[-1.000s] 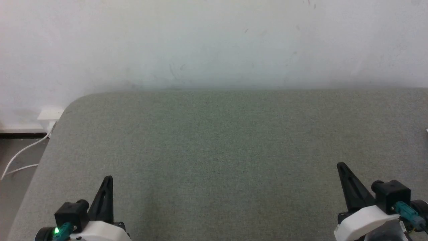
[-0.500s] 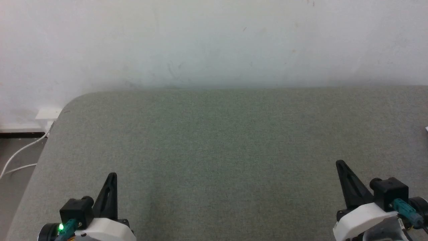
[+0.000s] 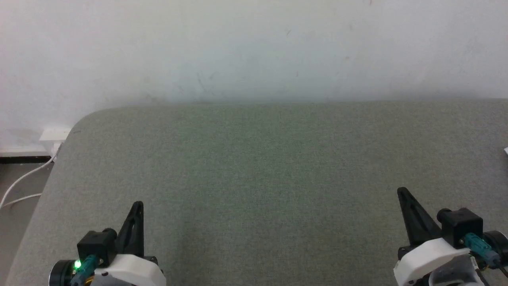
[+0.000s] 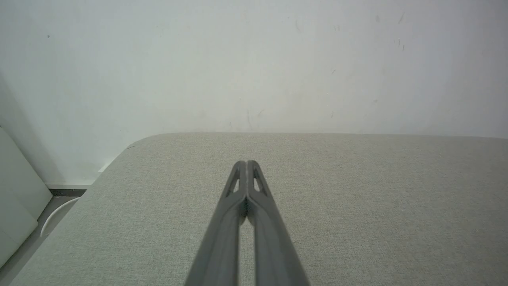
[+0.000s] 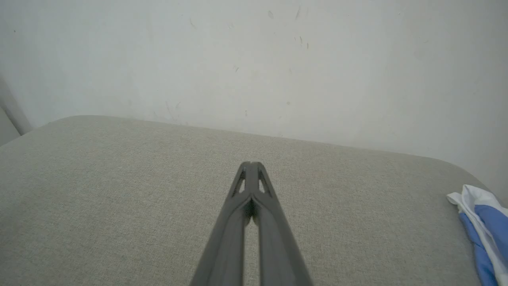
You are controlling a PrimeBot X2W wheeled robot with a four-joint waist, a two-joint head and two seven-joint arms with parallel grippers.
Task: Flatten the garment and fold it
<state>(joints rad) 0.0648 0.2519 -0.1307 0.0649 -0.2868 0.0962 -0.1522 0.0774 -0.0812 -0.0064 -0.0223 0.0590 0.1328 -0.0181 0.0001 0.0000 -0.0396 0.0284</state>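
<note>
Grey-green fabric surface (image 3: 254, 167) against a white wall (image 3: 254, 47); white cable (image 3: 22, 184) beyond its left edge. The garment (image 5: 482, 226) lies bunched at the surface's right edge, cropped; you cannot read its axis. Right wrist view gives you blue and white folds; head view, a white sliver. Your left tool (image 3: 137, 204) and right tool (image 3: 401, 191) closed, empty, over the surface's near side.

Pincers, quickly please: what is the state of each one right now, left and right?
Left pincer: closed, fingers pressed together, holding nothing.
Right pincer: closed, fingers pressed together, holding nothing.
</note>
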